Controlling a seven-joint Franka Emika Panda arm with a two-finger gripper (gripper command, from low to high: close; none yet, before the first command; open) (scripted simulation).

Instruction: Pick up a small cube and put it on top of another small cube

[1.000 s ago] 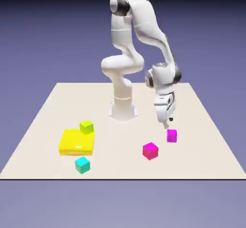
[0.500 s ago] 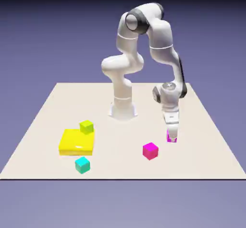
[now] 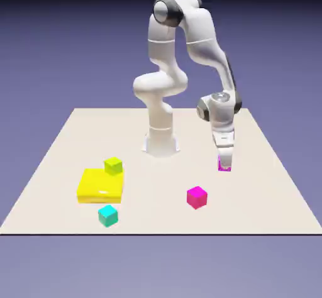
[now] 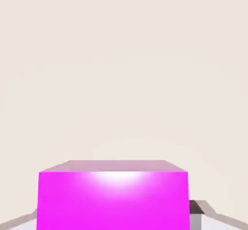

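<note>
Gripping the small purplish-magenta cube point(image 3: 223, 163)
White two-finger gripper point(image 3: 224, 166) was clamped on it just above the beige table point(image 3: 264, 183), with the hot-pink cube point(image 3: 197, 197) nearby.

I was working in a rendered simulation, not a real room: a flat beige table point(image 3: 277, 183) floated mid-frame against a plain blue-violet backdrop point(image 3: 56, 51), with flat-coloured blocks lower left.
</note>
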